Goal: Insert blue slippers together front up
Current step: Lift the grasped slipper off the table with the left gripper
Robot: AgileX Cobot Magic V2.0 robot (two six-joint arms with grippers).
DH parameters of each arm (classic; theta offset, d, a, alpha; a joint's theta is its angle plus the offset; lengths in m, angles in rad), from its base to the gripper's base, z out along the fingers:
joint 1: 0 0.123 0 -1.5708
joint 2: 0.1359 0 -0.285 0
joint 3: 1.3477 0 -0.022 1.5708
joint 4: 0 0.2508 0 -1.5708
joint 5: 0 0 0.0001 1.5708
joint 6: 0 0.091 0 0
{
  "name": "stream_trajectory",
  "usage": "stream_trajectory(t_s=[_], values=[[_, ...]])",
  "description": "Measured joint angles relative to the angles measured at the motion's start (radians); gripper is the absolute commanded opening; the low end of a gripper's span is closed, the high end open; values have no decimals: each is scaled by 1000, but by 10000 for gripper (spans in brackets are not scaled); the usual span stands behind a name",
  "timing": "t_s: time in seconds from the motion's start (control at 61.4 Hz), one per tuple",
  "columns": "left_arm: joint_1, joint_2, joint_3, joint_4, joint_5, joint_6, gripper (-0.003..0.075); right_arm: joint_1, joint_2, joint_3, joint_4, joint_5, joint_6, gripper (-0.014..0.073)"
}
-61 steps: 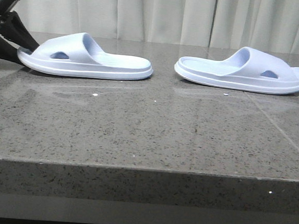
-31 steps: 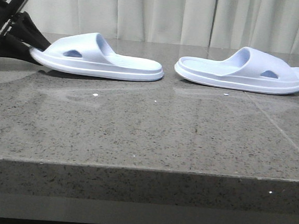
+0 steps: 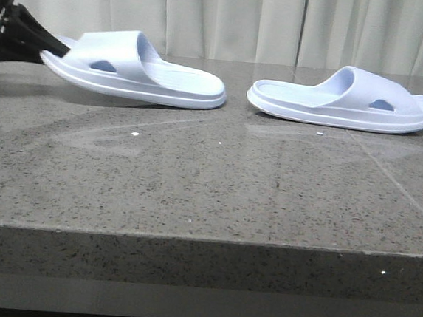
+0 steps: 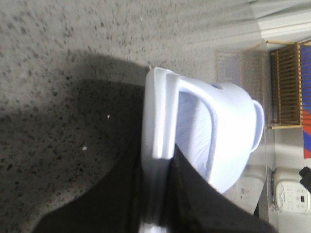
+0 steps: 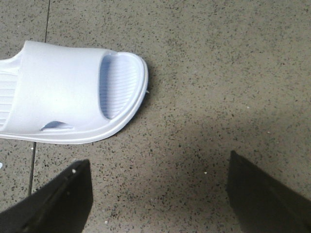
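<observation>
Your table [image 3: 193,194] near edge bare grey stone; further back, left slipper [image 3: 141,71] tilted, toe end raised, heel end low, left gripper [image 3: 40,45] fingers pinching its toe rim; right slipper [image 3: 346,100] flat on table; right gripper [image 5: 155,194] fingers spread wide above table, beside that slipper's toe, holding nothing

a speckled grey stone table [image 3: 208,195] with a polished top and a thick front edge carries the things. the right slipper [image 3: 344,98] lies flat on it, sole down. the left slipper [image 3: 134,70] is tilted, its toe end raised off the top; whether its heel touches the stone is unclear.
</observation>
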Motion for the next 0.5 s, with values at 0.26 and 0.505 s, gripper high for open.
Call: stream_trajectory(t_s=[0.26, 0.505], values=[[4, -144, -26, -7, 8, -28, -19, 0, 2, -2, 2, 6, 0, 591], [4, -189, -26, -7, 15, -39, -19, 0, 90, -93, 15, 33, 0, 591]])
